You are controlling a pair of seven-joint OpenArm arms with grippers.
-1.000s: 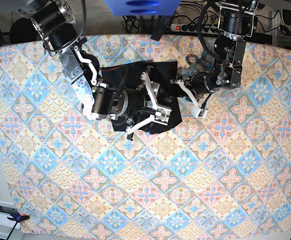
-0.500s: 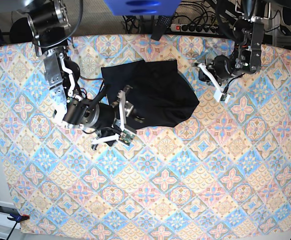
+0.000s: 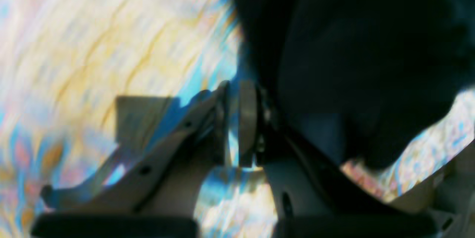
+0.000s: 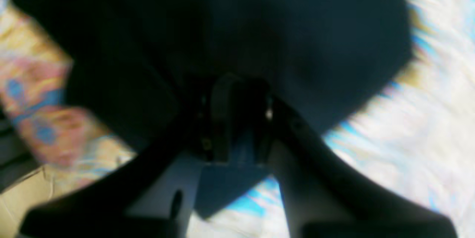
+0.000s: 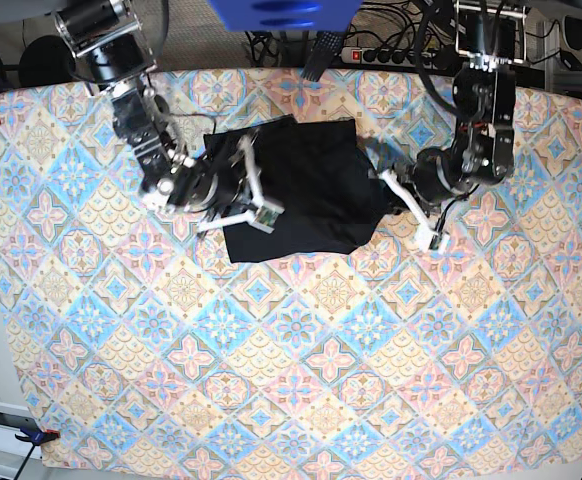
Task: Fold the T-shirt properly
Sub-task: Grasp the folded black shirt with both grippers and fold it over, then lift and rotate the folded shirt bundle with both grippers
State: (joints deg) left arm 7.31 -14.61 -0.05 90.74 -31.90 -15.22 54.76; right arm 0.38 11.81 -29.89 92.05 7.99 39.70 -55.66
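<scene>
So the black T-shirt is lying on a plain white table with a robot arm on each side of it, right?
Not quite. The black T-shirt does have an arm on each side, but the table isn't plain white. Its cover is patterned with blue, pink and yellow tile shapes. The base view shows this.

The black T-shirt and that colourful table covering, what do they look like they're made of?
The T-shirt looks like soft matte knit, probably cotton: it drapes in limp folds with no shine. The table covering looks like a thin printed cloth or plastic sheet with a tile pattern; it lies flat and smooth, so which one stays open.
</scene>
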